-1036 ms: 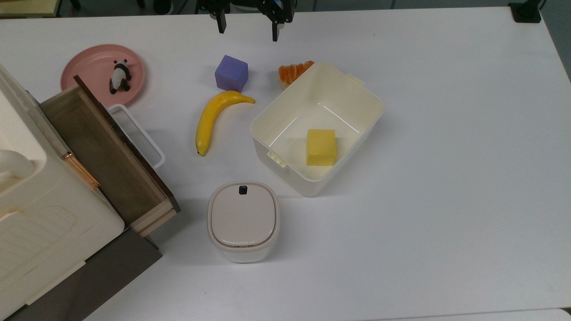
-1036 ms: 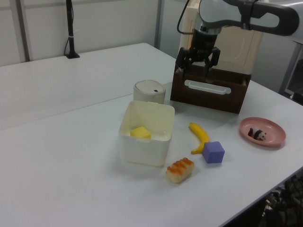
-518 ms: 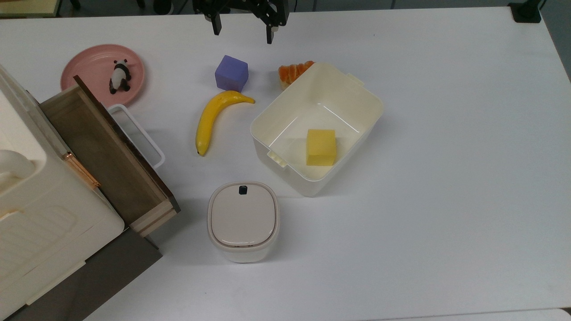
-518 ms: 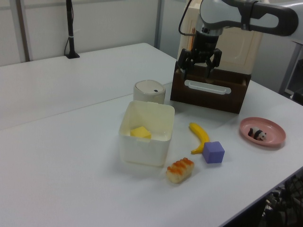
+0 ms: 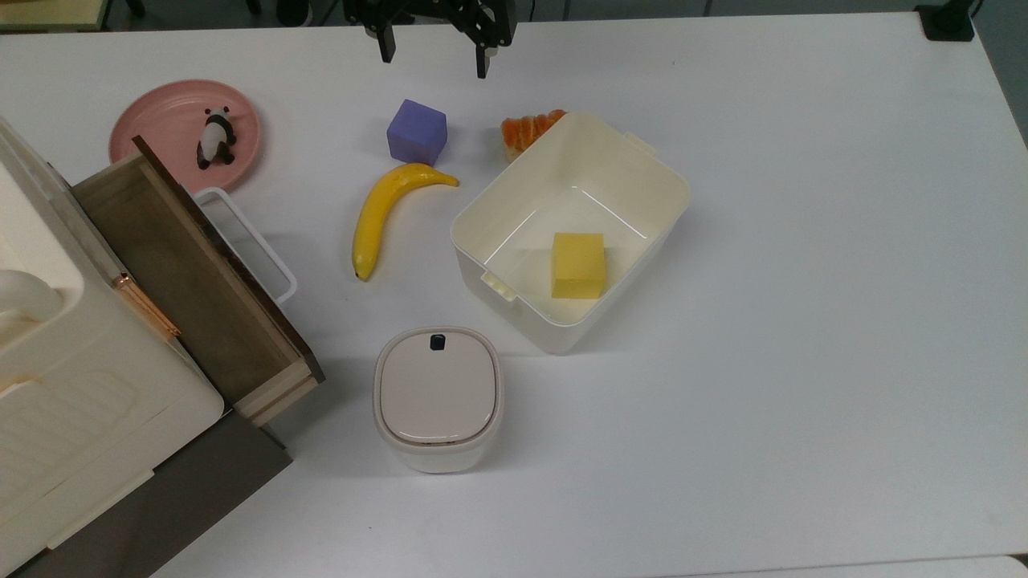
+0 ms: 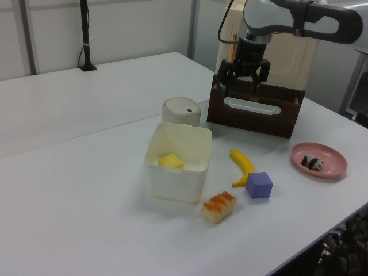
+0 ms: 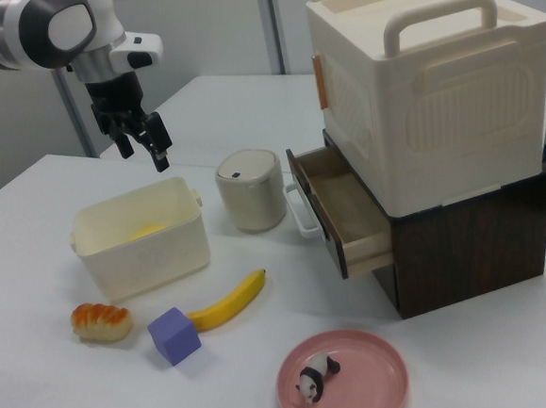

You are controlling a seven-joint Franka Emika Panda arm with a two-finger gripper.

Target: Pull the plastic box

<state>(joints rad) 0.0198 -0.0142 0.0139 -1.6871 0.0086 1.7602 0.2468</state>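
The plastic box is a deep cream-white bin standing open in the middle of the table, set at an angle, with a yellow block inside it. The box shows mid-table in the left view and the box shows at the right view's left. My gripper hangs open and holds nothing at the top view's upper edge, up and left of the box, past the bread. The gripper is high above the table in the left view. In the right view the gripper hovers over the box's far side.
A bread roll lies against the box's far corner. A purple cube and a banana lie to the top view's left of it. A lidded white container stands near the box. A cabinet's open drawer and a pink plate with a panda are further left.
The open gripper has shifted a little toward the top view's left and stayed at about the same height. The box and the other objects have not moved.
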